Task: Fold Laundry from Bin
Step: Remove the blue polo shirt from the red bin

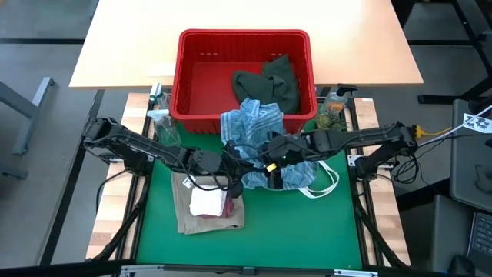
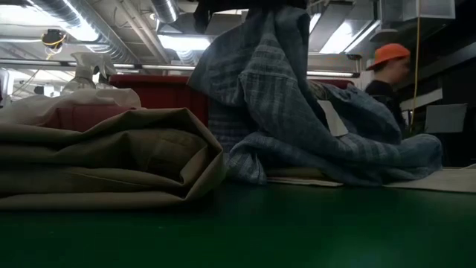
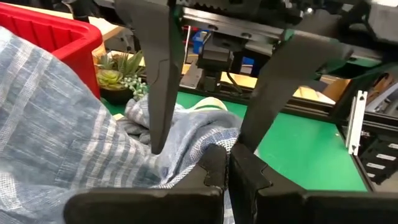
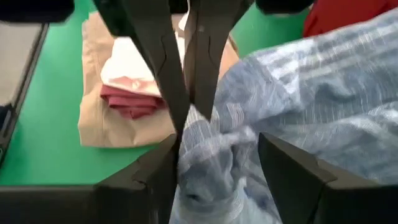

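A folded tan garment (image 1: 209, 206) lies at the lower left of the green mat (image 1: 254, 242) in the high view, with a small white cloth (image 1: 206, 202) and a small maroon cloth (image 1: 227, 206) folded on top of it; these three pieces look finished. The soft blue-white striped shirt (image 1: 257, 137) is in hand: it hangs bunched at the centre of the frame, draped from the front rim of the large red slotted plastic crate (image 1: 244, 73) down onto the mat. The left gripper (image 1: 234, 171) is pinched closed on a fold of the shirt, its fingertips (image 3: 217, 167) pressed together on the cloth. The right gripper (image 1: 270, 160) is about half open right beside it, its fingers either side of a bunched ridge of the same shirt, not yet closed on it. A dark green garment (image 1: 269, 83) remains in the crate at upper centre. So roughly half seems done: the shirt needs spreading and folding, then the green piece.
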You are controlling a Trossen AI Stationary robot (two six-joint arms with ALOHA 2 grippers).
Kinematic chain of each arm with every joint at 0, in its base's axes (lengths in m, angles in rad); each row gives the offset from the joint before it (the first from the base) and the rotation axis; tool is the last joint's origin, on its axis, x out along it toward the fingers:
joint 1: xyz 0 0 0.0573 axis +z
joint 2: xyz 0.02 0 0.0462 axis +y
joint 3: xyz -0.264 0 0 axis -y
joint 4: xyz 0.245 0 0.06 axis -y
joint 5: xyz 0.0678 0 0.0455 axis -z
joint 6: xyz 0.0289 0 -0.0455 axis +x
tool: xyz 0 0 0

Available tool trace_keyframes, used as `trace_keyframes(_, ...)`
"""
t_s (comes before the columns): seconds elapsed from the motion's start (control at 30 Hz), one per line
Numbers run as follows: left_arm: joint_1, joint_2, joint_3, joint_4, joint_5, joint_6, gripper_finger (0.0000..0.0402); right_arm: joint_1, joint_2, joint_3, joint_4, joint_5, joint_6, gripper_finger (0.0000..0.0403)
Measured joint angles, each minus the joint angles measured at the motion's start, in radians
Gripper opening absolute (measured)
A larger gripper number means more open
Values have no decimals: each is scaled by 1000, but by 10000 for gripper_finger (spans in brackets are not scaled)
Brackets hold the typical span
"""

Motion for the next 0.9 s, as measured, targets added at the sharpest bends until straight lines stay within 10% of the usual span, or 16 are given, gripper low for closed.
trace_keyframes(0.37, -1, 0, 0, 1, 2, 9, 5, 1, 0, 0, -62, -5, -4, 20)
trace_keyframes(0.9, -2, -28, 2, 214, -133, 316, 161, 194, -69, 114, -484, -83, 168, 25)
